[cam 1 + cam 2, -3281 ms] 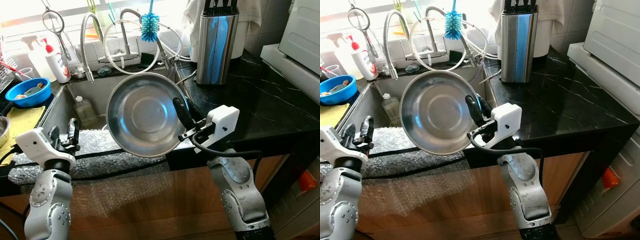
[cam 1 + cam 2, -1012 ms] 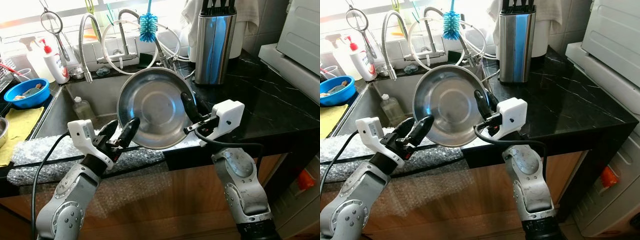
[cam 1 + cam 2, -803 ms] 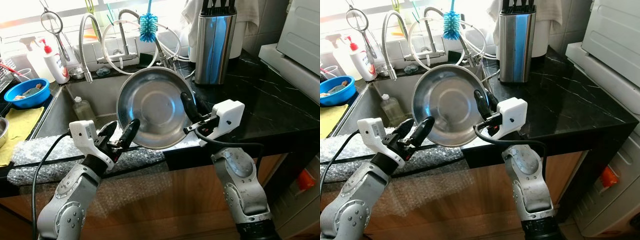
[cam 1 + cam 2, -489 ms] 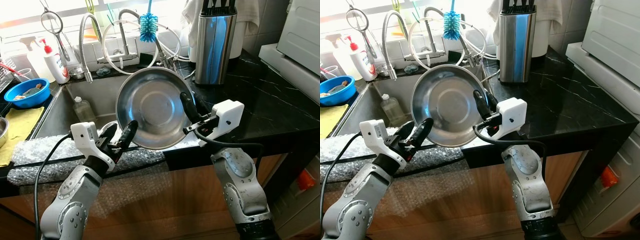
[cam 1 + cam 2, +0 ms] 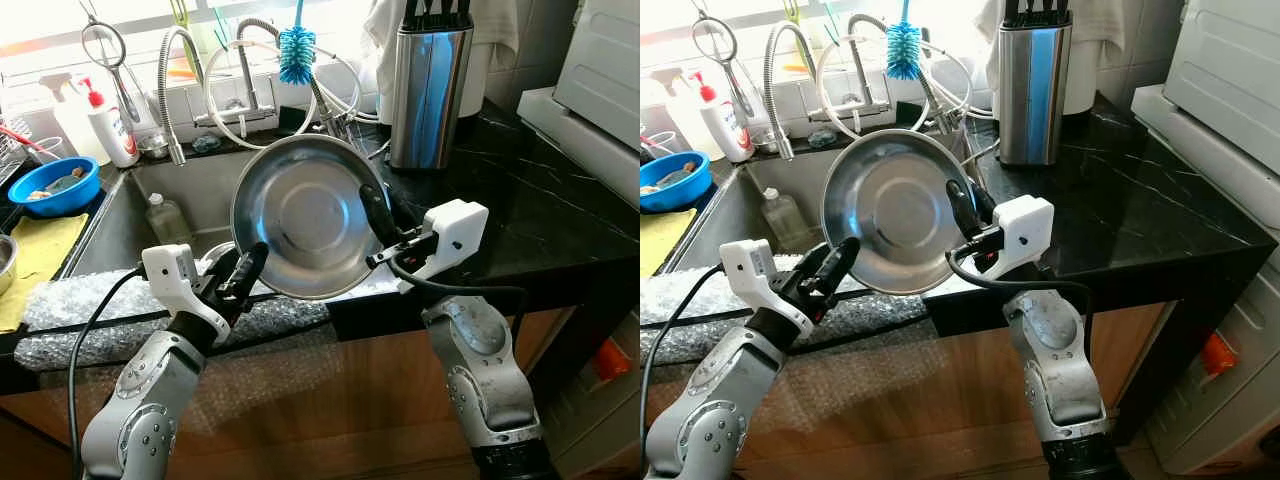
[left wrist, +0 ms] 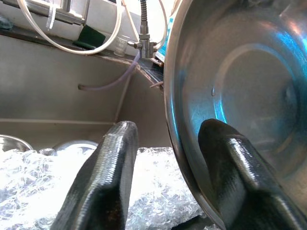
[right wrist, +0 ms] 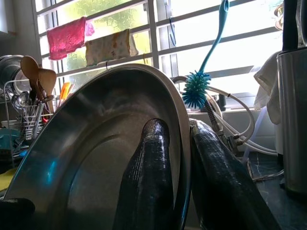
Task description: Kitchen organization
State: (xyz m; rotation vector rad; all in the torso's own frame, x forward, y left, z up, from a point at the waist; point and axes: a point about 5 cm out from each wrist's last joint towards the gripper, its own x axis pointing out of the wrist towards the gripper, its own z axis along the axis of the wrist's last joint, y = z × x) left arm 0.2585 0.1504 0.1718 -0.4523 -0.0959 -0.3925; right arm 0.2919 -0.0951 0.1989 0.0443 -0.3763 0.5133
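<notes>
A round steel bowl (image 5: 300,215) is held tilted on edge above the sink's front, its hollow facing me. My right gripper (image 5: 378,215) is shut on its right rim, with one finger (image 7: 148,177) inside the bowl (image 7: 86,158) and the other behind it. My left gripper (image 5: 243,270) is open at the bowl's lower left rim. In the left wrist view one of its fingers (image 6: 230,172) lies inside the bowl (image 6: 249,91) and the other finger (image 6: 110,182) outside, with a wide gap between them.
Bubble wrap (image 5: 90,300) covers the sink's front edge. The sink (image 5: 175,200) holds a bottle. Behind it are a faucet (image 5: 245,70), a blue brush (image 5: 298,52) and a soap bottle (image 5: 105,120). A knife block (image 5: 430,85) stands on the black counter (image 5: 520,200), and a blue bowl (image 5: 55,185) sits at the left.
My left gripper moved right from the far left of the sink edge to the bowl's lower left rim and now straddles it. The bowl has shifted slightly up and right.
</notes>
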